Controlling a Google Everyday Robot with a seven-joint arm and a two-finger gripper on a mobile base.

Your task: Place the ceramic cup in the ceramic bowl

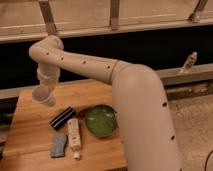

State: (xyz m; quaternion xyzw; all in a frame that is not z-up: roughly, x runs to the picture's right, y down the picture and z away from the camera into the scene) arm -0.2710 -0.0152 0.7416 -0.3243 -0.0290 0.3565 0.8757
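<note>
The arm reaches from the lower right across to the back left of the wooden tabletop (30, 132). There the gripper (45, 89) points downward, and its jaws are clamped on the ceramic cup (42, 96). The small white cup hangs tilted and appears clear of the wood. The ceramic bowl (101, 120), green and glossy, sits well apart from the cup toward the right side of the tabletop, close beside the arm's wide link. Between cup and bowl lies a black rectangular object (62, 117). Nearer the front edge are a white remote-like stick (74, 134) and a blue object (58, 145), lying side by side.
</note>
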